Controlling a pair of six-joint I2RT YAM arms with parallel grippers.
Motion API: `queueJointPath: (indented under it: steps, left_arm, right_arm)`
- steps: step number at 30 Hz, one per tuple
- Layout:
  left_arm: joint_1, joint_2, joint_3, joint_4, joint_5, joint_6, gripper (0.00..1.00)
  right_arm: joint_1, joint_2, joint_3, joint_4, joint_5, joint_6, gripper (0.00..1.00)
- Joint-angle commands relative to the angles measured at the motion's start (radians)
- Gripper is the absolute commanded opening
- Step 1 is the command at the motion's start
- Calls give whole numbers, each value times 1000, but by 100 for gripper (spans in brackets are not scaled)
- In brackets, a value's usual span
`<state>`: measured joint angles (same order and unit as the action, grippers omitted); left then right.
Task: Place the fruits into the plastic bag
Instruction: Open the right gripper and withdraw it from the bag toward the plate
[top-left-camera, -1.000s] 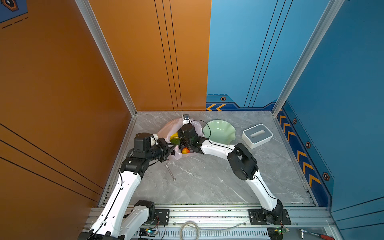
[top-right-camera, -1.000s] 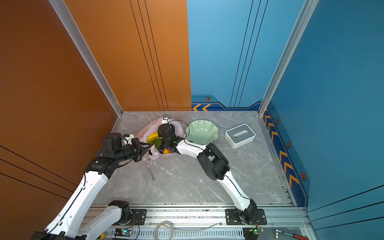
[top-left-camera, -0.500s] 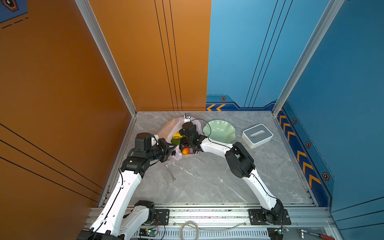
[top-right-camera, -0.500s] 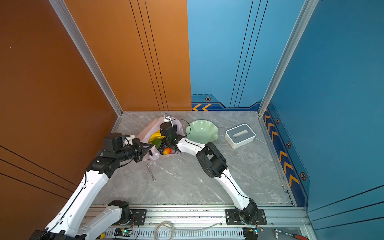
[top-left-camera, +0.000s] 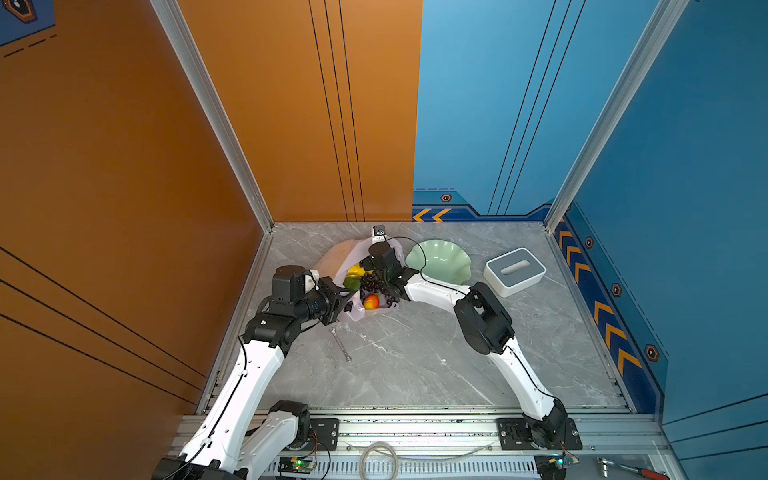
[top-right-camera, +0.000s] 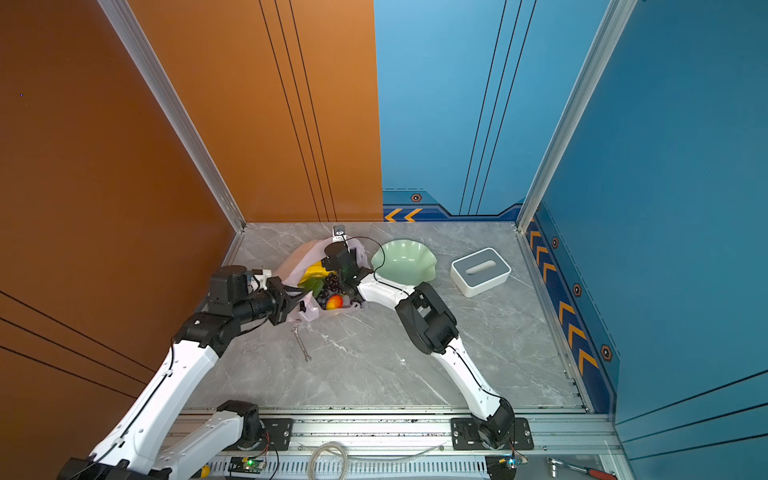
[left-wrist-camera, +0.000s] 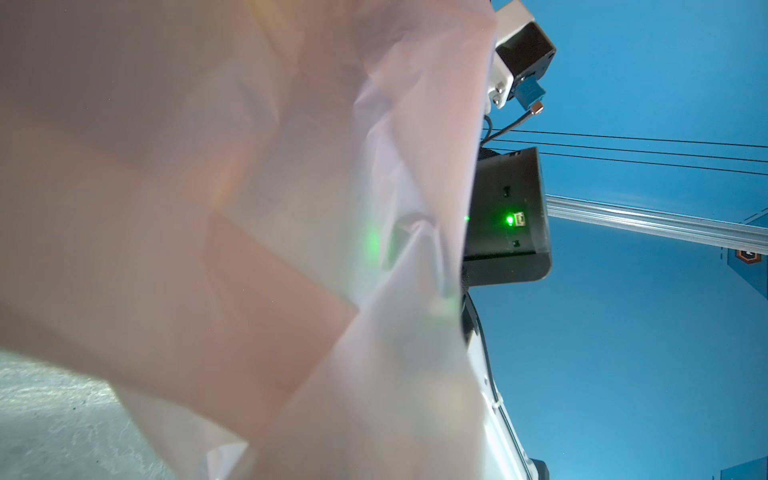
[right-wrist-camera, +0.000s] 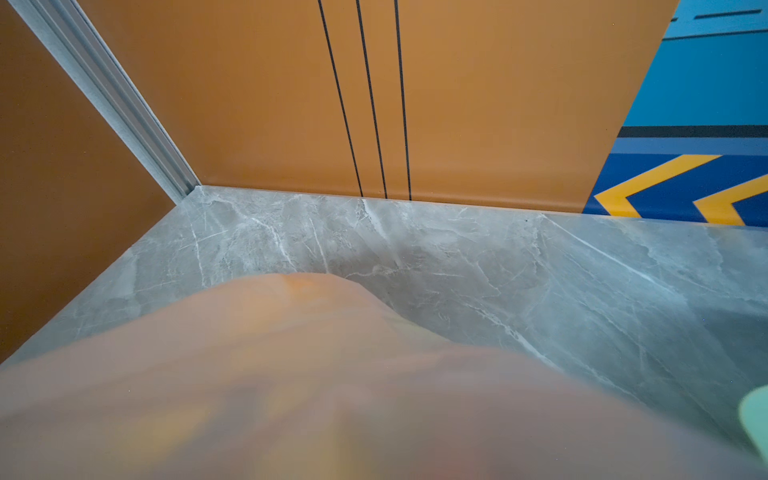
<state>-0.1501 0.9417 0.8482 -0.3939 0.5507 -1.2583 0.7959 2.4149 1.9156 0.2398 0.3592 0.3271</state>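
- Your left gripper (top-left-camera: 348, 302) is pinched tight on the near rim of the plastic bag (top-left-camera: 332, 259), which lies open-mouthed at the back left of the table (top-left-camera: 415, 365).
- Your right gripper (top-left-camera: 376, 268) sits over the bag's mouth. Its fingers are hidden, so you cannot tell how wide it stands.
- In the bag lie the banana bunch (top-left-camera: 356, 270), the grapes (top-left-camera: 370, 281) and a red-orange mango (top-left-camera: 371, 302).
- The green dish (top-left-camera: 440, 262) stands just beside the bag.

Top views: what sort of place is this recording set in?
Probably a purpose-built robot test cell, not a real room: orange and blue wall panels in aluminium framing, a marble-look tabletop, and two arms bolted to a slotted rail in front.
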Motion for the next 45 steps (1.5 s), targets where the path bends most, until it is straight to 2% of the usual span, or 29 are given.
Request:
queueJointPath:
  steps: [1,6,9,12,15,20,28,31,34,38,42,45]
  left_arm:
    - [-6,-21,24,-6,-24,-1,0]
    - [-8,-34,16,3,-29,2,0]
    - [-8,-53,2,4,-32,5,0]
    - [-6,-77,-18,10,-37,0,0]
    - [-5,-95,-40,24,-37,-9,0]
    - [-3,-108,-60,48,-39,-16,0]
    - [-6,-93,-57,81,-40,-18,0]
    - [-8,-90,-56,84,-46,-18,0]
    - [-11,-90,-55,84,-49,-16,0]
    - [-13,-97,-61,84,-57,-18,0]
    - [-15,-108,-65,75,-63,-18,0]
    - [-16,-115,-70,66,-64,-15,0]
  right_arm:
    - [-10,-119,-14,-63,-99,72,79]
    - [-40,-186,-14,-222,-295,270,78]
    - [-64,-212,-4,-308,-470,396,77]
    - [-82,-228,14,-393,-651,460,76]
    - [-87,-256,17,-487,-792,472,76]
    - [-124,-319,18,-716,-976,404,77]
    - [-152,-422,18,-1122,-1070,224,79]
    - [-157,-430,28,-1289,-1106,116,79]
    - [-149,-435,49,-1472,-1061,-25,80]
    - [-142,-506,-7,-1554,-858,-104,81]
    - [-138,-543,-1,-1666,-538,-156,81]
    - [-127,-579,-5,-1675,-311,-190,82]
